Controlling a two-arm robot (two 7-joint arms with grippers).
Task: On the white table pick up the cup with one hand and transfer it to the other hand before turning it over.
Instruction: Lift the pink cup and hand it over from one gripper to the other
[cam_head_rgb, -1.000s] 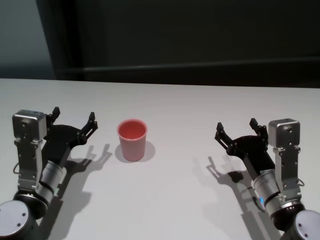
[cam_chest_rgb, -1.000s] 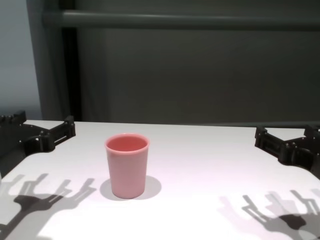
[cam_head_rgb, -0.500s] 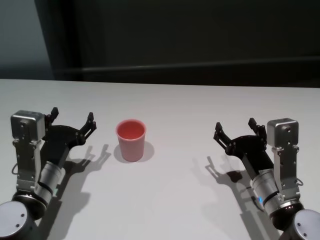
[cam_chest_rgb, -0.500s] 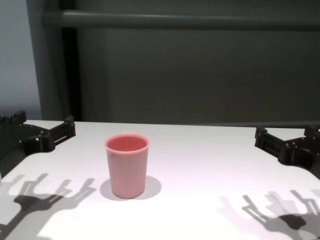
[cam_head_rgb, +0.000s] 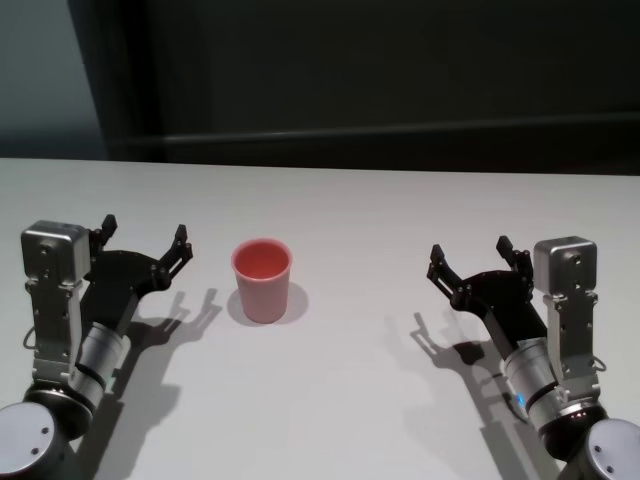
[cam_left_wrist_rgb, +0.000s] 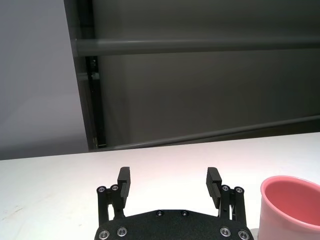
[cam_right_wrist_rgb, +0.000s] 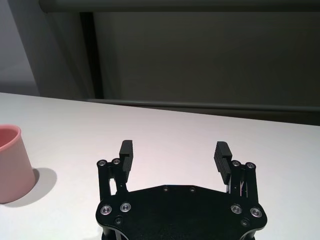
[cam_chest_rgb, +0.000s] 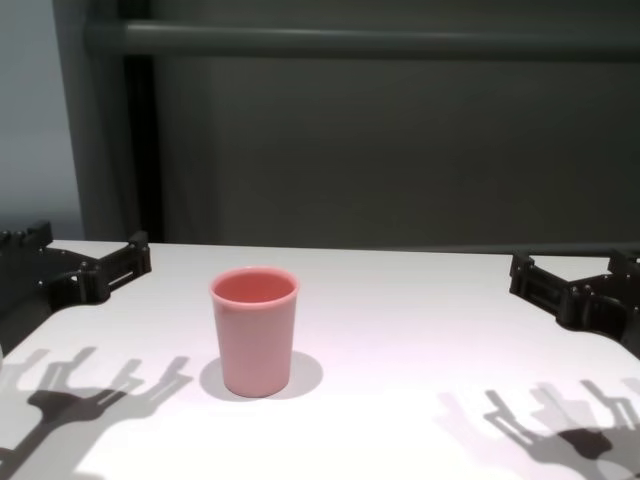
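The pink cup (cam_head_rgb: 263, 282) stands upright, mouth up, on the white table (cam_head_rgb: 350, 215), left of centre. It also shows in the chest view (cam_chest_rgb: 254, 335). My left gripper (cam_head_rgb: 147, 232) is open and empty, a short way to the left of the cup and apart from it. In the left wrist view the left gripper (cam_left_wrist_rgb: 169, 176) has the cup (cam_left_wrist_rgb: 292, 205) beside one finger. My right gripper (cam_head_rgb: 471, 250) is open and empty, well to the right of the cup. In the right wrist view the right gripper (cam_right_wrist_rgb: 174, 147) sees the cup (cam_right_wrist_rgb: 12, 162) far off to one side.
A dark wall with a horizontal rail (cam_chest_rgb: 360, 40) stands behind the table's far edge. Both grippers cast shadows (cam_chest_rgb: 90, 385) on the tabletop near the front.
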